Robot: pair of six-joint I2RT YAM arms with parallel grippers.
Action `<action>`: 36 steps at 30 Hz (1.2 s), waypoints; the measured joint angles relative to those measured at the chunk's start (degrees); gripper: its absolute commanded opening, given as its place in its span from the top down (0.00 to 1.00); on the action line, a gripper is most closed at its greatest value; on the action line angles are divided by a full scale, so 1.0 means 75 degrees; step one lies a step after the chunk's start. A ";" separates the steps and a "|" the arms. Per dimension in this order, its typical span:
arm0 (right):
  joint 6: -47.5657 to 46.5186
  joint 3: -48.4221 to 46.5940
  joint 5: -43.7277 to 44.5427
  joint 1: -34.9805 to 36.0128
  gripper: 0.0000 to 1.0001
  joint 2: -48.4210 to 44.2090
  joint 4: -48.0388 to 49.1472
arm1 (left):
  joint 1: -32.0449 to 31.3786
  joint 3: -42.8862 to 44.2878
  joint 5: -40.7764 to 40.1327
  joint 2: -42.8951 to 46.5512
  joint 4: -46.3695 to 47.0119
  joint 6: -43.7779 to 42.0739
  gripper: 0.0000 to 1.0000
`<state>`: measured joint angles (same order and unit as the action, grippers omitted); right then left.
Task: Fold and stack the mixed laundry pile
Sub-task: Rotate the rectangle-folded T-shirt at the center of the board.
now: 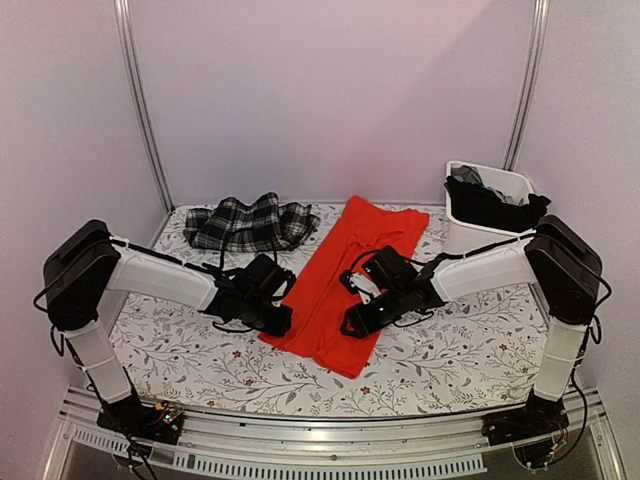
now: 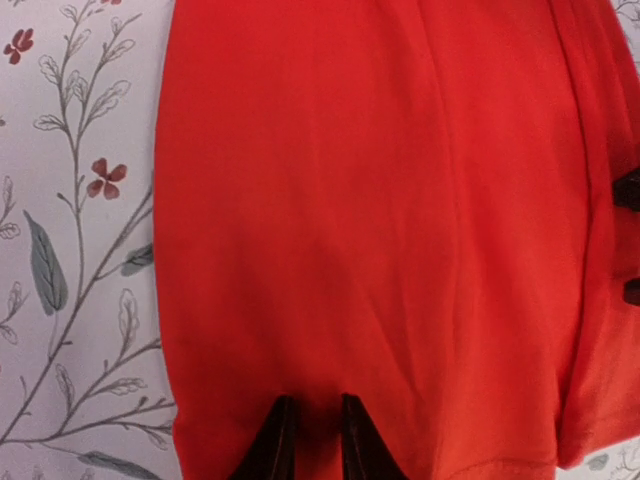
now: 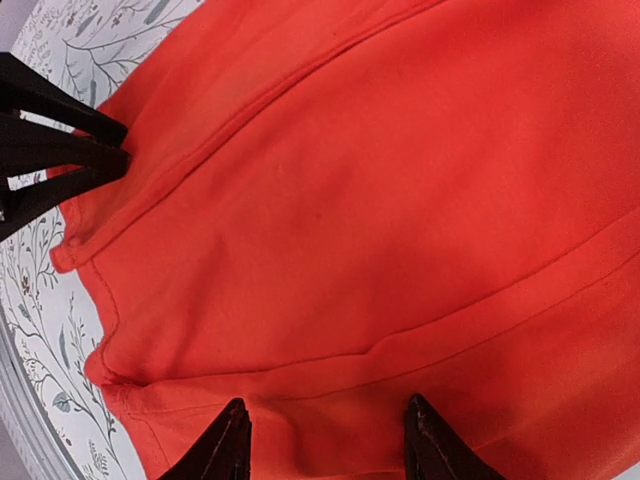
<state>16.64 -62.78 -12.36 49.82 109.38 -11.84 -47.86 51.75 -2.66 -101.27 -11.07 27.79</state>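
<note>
1 orange-red garment [image 1: 345, 270] lies spread out; left gripper [image 2: 315, 425] nearly closed at its edge, right gripper [image 3: 325, 425] spread wide over it.

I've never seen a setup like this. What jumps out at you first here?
The bright orange-red garment spread flat in the middle of the floral tablecloth grabs the eye first. The left gripper and right gripper sit over its near end, one from each side. Behind it on the left lies a black-and-white plaid garment, and at the far right a white bin holds dark clothes.
</note>
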 measured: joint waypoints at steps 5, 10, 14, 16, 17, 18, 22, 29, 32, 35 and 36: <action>0.0152 0.1224 -0.0117 0.0009 0.50 -0.0819 0.0542 | -0.1172 0.0003 -0.0172 -0.0044 0.0122 0.0944 0.84; 0.0321 0.2107 -0.0146 0.0009 0.49 -0.1655 0.0385 | -0.2416 0.0265 -0.0277 -0.0219 0.0070 0.2060 0.83; 0.0475 0.2573 -0.0128 0.0009 0.49 -0.2294 -0.0093 | -0.2906 0.0251 -0.0329 -0.0137 -0.0050 0.2745 0.75; 0.0548 0.2742 -0.0114 0.0009 0.47 -0.2591 -0.0420 | -0.2987 0.0119 -0.0358 0.0050 -0.0166 0.2952 0.67; 0.0600 0.2815 -0.0114 0.0009 0.45 -0.2739 -0.0583 | -0.3019 0.0006 -0.0411 0.0201 -0.0245 0.3054 0.64; 0.0667 0.2882 -0.0117 0.0009 0.43 -0.2891 -0.0740 | -0.3031 -0.0152 -0.0463 0.0425 -0.0332 0.3136 0.63; 0.1128 0.3255 -0.0221 0.0017 0.41 -0.3972 -0.1376 | -0.3040 -0.0836 -0.0621 0.1766 -0.0597 0.3311 0.61; 0.2836 0.4310 -0.0443 0.0052 0.44 -0.6545 -0.1358 | -0.3040 -0.2127 -0.0428 0.3080 -0.0157 0.3826 0.61; 0.3497 0.4937 -0.0487 0.0067 0.45 -0.6846 -0.1329 | -0.3040 -0.2474 -0.0230 0.3042 0.0061 0.4074 0.62; 0.3984 0.5380 -0.0495 0.0114 0.46 -0.6816 -0.1367 | -0.3040 -0.2483 -0.0041 0.2827 0.0356 0.4229 0.64; 0.4095 0.5458 -0.0495 0.0128 0.46 -0.6796 -0.1376 | -0.3040 -0.2477 0.0012 0.2742 0.0469 0.4264 0.65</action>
<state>47.35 -21.85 -16.08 50.78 58.41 -22.15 -70.65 33.17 -2.57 -80.71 -7.55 59.77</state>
